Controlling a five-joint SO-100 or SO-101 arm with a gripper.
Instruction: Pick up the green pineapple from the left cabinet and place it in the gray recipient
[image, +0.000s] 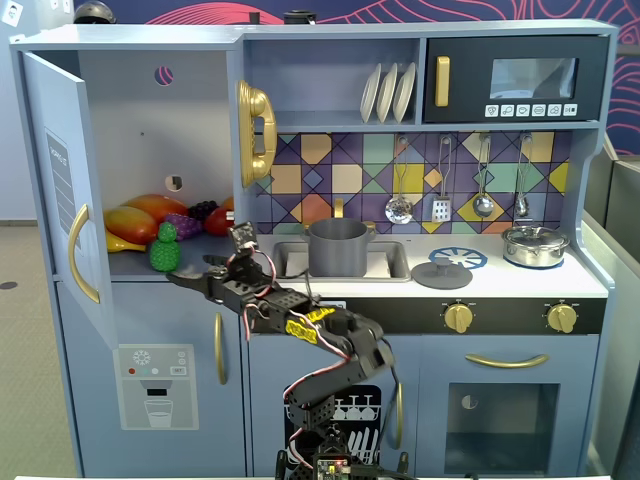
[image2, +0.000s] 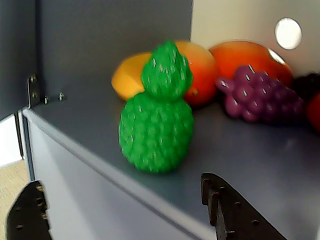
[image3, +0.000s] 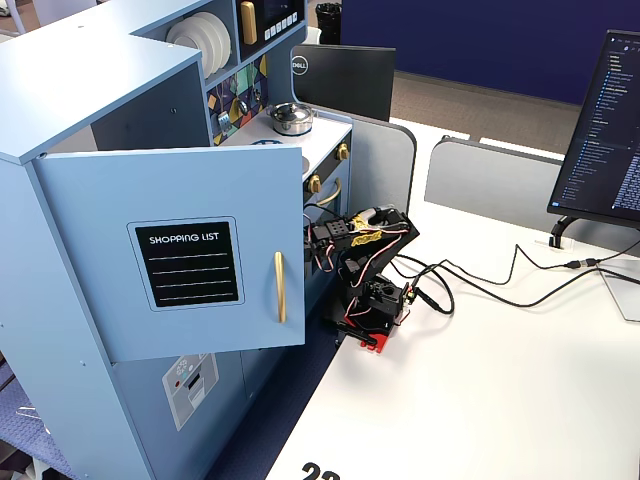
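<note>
Reaching is the step in hand: your pincer (image: 180, 276) sits just outside the front edge of the cabinet (image: 130, 110) shelf, fingers spread and holding nothing. In the wrist view the two dark fingertips (image2: 227, 207) show at the bottom corners with clear space between them, and the pineapple (image2: 156, 117) stands upright directly ahead of that gap, a shade toward the right finger. It rests close to the shelf's front lip, so little travel looks needed.

Notes for a clean grab:
- Aim for the rounded lower body, not the leafy top; the bumps should give the fingers purchase, while the narrower crown would likely slip.
- Lift the pincer first. From the fixed front view the fingertips look level with or slightly under the shelf edge; driving straight in risks catching the lip.
- Go in slowly and centred. A finger brushing one side could tip the toy or push it back.
- Behind the pineapple, beyond the pincer, lie the mango (image2: 165, 70) and, further right, the grapes (image2: 260, 97). Stop short of them.
- The open door (image: 62, 180) hangs to the pincer's left; keep the arm clear of it.

The pot (image: 338, 247) waits in the sink (image: 395, 262), well off to the pincer's right in the front view.
</note>
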